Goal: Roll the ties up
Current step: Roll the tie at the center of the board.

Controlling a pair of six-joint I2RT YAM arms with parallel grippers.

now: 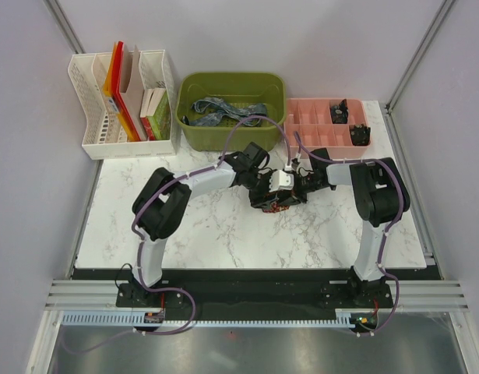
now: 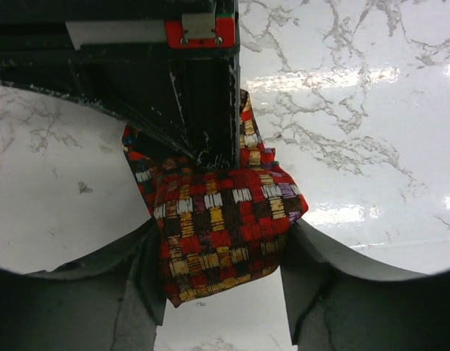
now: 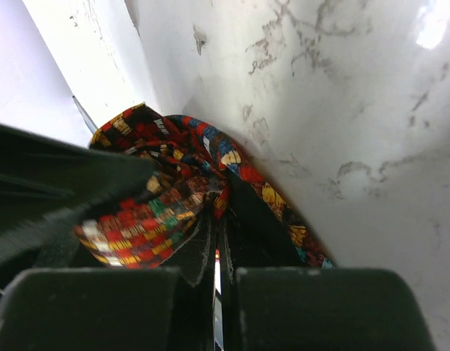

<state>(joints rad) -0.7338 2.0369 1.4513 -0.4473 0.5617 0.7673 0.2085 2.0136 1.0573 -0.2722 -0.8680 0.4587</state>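
The red, orange and dark patterned tie [image 1: 275, 206] is bunched into a roll at the middle of the marble table, between both grippers. In the left wrist view the roll [image 2: 217, 227] sits between my left gripper's [image 2: 223, 252] fingers [image 2: 140, 281], which are still closing on it. My right gripper [image 3: 219, 201] is closed to a thin slit and pinches a fold of the same tie [image 3: 137, 219]. In the top view the left gripper [image 1: 262, 191] and the right gripper [image 1: 296, 192] meet over the roll. The blue-grey patterned tie [image 1: 222, 110] lies loose in the green bin.
A green bin [image 1: 191, 134] stands at the back centre. A white file rack [image 1: 95, 109] with books is at the back left. A pink compartment tray [image 1: 313, 125] with small dark items is at the back right. The right gripper's black body [image 2: 166, 80] fills the top of the left wrist view.
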